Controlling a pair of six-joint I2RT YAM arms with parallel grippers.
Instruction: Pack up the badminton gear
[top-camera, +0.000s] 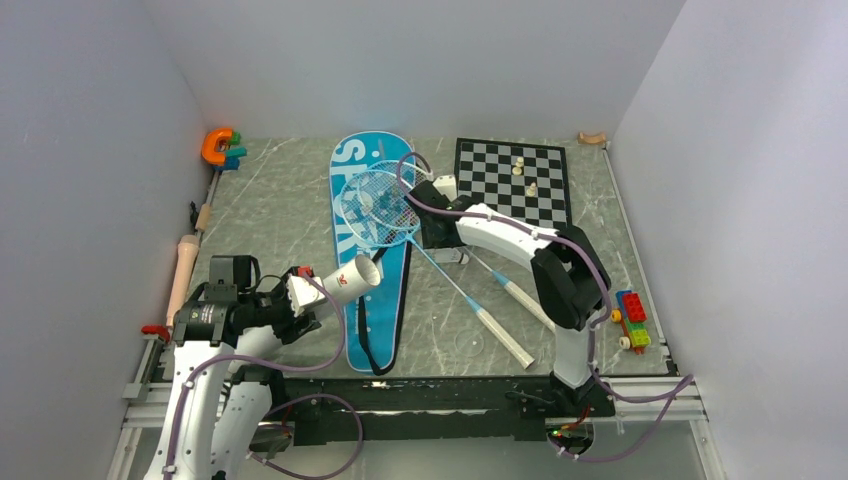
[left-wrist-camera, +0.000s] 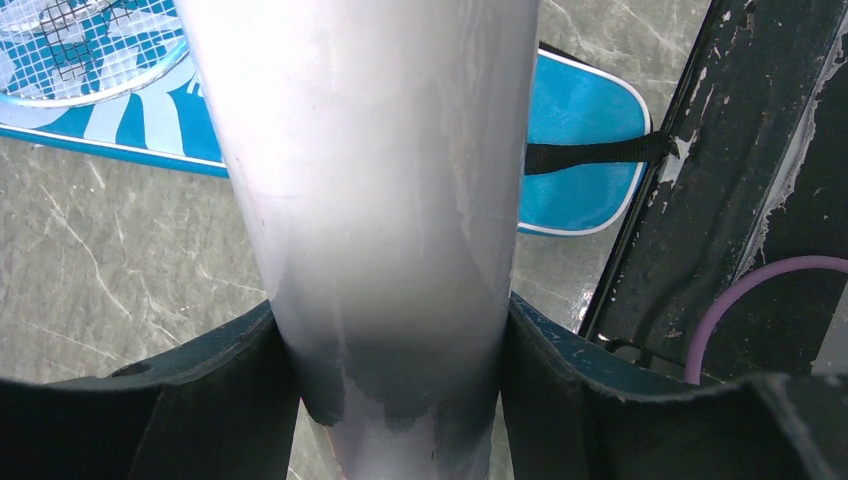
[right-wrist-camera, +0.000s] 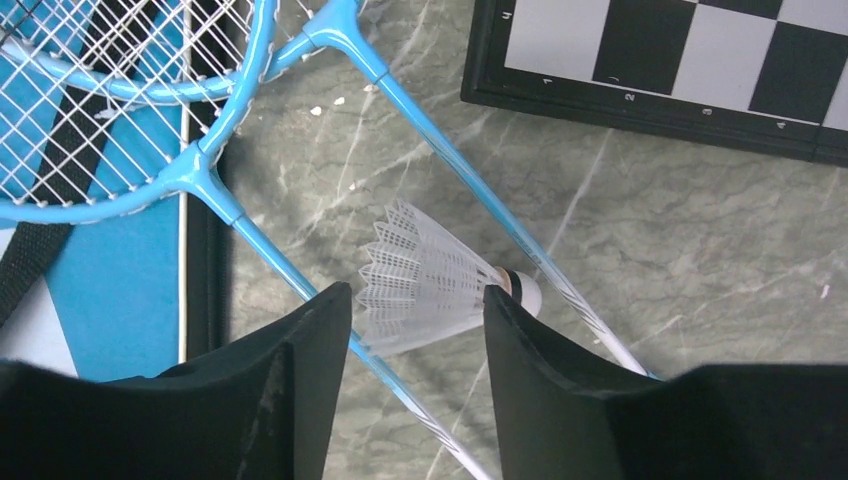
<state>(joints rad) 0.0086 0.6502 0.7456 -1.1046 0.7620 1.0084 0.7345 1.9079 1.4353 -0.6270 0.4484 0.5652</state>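
Note:
My left gripper (top-camera: 300, 295) is shut on a white tube (top-camera: 348, 278), which points up and to the right over the long blue bag (top-camera: 385, 300). In the left wrist view the tube (left-wrist-camera: 370, 200) fills the gap between the fingers (left-wrist-camera: 250, 400), with the bag (left-wrist-camera: 580, 110) behind it. Two rackets (top-camera: 375, 200) lie side by side, their heads on the bag and their white handles (top-camera: 500, 335) on the table. My right gripper (right-wrist-camera: 417, 293) is open and low over a white shuttlecock (right-wrist-camera: 425, 285). The shuttlecock lies on its side between the two racket shafts. The right finger is at its cork; the left finger stands clear of it.
A chessboard (top-camera: 512, 180) with pale pieces lies behind the right gripper, its edge close by in the right wrist view (right-wrist-camera: 680, 70). A coloured brick toy (top-camera: 630, 320) sits at the right edge. An orange toy (top-camera: 218, 147) and a wooden pin (top-camera: 183, 270) lie along the left wall.

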